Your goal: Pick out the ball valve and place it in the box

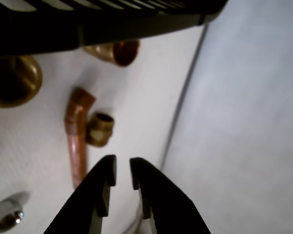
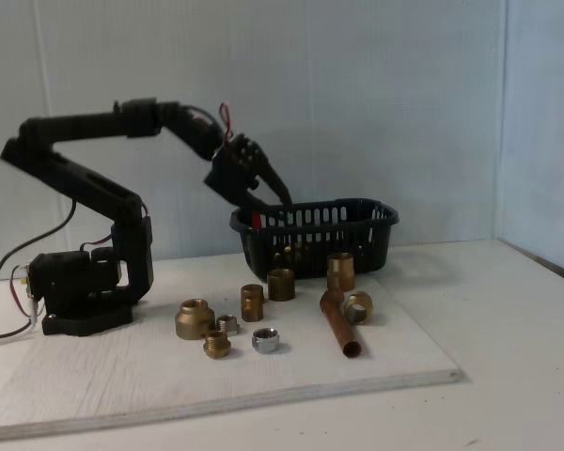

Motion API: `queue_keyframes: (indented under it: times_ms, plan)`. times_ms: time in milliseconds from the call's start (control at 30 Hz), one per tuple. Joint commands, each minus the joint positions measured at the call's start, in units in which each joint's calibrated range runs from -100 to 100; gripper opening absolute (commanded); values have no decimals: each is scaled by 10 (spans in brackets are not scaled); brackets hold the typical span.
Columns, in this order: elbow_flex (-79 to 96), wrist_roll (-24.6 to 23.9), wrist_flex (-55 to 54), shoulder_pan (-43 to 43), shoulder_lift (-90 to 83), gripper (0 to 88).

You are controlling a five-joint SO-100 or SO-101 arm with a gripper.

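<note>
In the fixed view a sliver of bright red (image 2: pixel 256 220) shows through the slots at the left end of the box (image 2: pixel 357 230), inside it, just under the claw (image 2: pixel 284 202); this looks like the lever of the ball valve, though its brass body cannot be made out. The box is a black oval basket with upright slotted sides and a rolled rim, standing at the back of a white board (image 2: pixel 94 376) on the worktop (image 2: pixel 508 376).

From left to right in front of it lie a wide brass coupling (image 2: pixel 195 318), a small brass nut (image 2: pixel 216 346), a brass fitting (image 2: pixel 252 302), a silver nut (image 2: pixel 265 339), two upright brass sleeves (image 2: pixel 281 284) (image 2: pixel 340 271), a copper tube (image 2: pixel 338 324) and a brass ring (image 2: pixel 359 306) touching its right side.

The claw hangs above the box's left rim, empty, its fingers a little apart, as the wrist view (image 1: pixel 123 173) shows. There the box rim (image 1: pixel 88 29) crosses the top, with the copper tube (image 1: pixel 75 141) and brass ring (image 1: pixel 100 129) below.
</note>
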Motion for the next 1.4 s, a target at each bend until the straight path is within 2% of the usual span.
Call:
queue_keyframes:
  times_ms: [0,233,533,1167,1367]
  plan:
    - [59,-1,-32,0,-90,17]
    - [182,-2,-28,0,-239,17]
    - [311,-29,-27,7,-398,16]
    - [330,-31,134,0,-397,16]
    - [330,-69,162,0,-397,20]
